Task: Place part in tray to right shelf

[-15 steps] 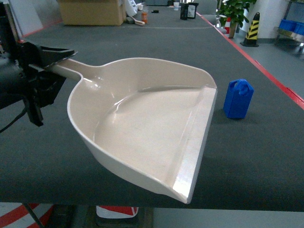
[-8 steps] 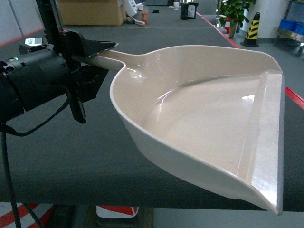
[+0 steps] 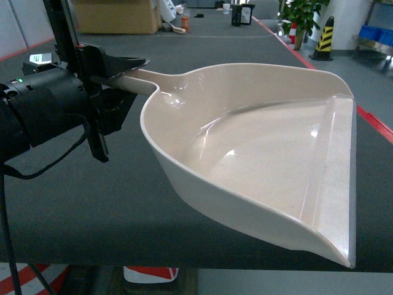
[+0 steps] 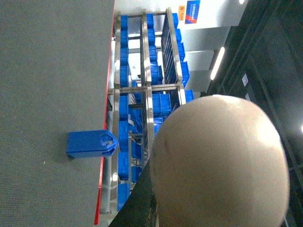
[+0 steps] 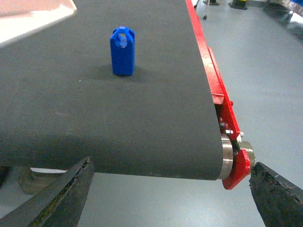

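Tray (image 3: 264,166): beige scoop, raised above dark belt (image 3: 123,196), tilted, open edge toward right; handle clamped in left gripper (image 3: 120,67), jaws closed on it. Part (image 5: 122,51): blue block, upright on belt near red edge rail (image 5: 208,61), clear of tray. Right gripper (image 5: 170,189): jaws spread wide, holding nothing, just past belt end. Shelf (image 4: 142,94) with blue crates (image 4: 125,137) beyond belt.

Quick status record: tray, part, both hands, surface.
tray: lifted, tilted, empty, held by its handle
left hand: shut on the tray handle
part: upright on the belt, outside the tray, hidden in the head view
right hand: open, empty, off the belt's end
belt: dark, red-edged
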Robot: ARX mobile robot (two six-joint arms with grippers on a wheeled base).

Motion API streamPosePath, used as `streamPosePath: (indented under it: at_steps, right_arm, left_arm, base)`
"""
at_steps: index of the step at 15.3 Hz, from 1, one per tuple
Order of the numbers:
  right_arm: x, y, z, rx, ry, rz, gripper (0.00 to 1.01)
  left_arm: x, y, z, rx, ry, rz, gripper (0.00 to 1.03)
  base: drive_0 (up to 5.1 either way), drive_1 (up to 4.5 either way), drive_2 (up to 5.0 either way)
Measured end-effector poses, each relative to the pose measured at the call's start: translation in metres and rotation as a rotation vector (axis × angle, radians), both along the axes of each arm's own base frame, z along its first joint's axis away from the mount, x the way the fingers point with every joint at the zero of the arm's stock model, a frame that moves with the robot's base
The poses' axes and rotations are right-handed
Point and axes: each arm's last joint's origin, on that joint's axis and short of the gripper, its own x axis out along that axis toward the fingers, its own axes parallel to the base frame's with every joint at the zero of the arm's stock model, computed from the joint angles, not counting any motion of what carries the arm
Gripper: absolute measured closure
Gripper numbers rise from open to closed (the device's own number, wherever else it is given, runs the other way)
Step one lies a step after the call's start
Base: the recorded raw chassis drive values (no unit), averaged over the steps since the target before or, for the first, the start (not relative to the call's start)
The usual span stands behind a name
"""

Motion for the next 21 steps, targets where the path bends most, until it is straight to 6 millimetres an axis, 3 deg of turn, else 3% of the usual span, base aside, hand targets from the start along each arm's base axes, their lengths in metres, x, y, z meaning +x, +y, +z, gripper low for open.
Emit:
streamPosePath:
  at_steps: [3, 6, 9, 11, 19, 21]
  right_arm:
    - [0.057, -0.014, -0.002, -0.019, 0.060, 0.085, 0.03]
    - [0.138, -0.028, -0.006, -0.018, 0.123, 0.222, 0.03]
    - [0.199, -0.024, -0.023, 0.032, 0.260, 0.274, 0.03]
    - [0.236, -0.013, -0.018, 0.050, 0.264, 0.271, 0.03]
    - [0.333, 0.042, -0.013, 0.092, 0.280, 0.206, 0.03]
    - [0.350, 0.051, -0.023, 0.082, 0.294, 0.156, 0.03]
  left_arm:
    - [0.000, -0.001, -0.001, 0.001, 0.001, -0.005, 0.86]
    - [0.000, 0.000, -0.001, 0.000, 0.002, -0.002, 0.87]
    - [0.000, -0.001, 0.000, 0.000, 0.001, -0.002, 0.87]
    - [0.000, 0.000, 0.000, 0.000, 0.001, -0.002, 0.87]
    - [0.000, 0.001, 0.000, 0.000, 0.001, 0.003, 0.87]
    - [0.000, 0.001, 0.000, -0.001, 0.002, 0.004, 0.87]
  base:
    - [0.0, 0.00, 0.0]
    - [0.0, 0.00, 0.0]
    - [0.0, 0.00, 0.0]
    - [0.0, 0.00, 0.0]
    - [0.0, 0.00, 0.0]
    - [0.0, 0.00, 0.0]
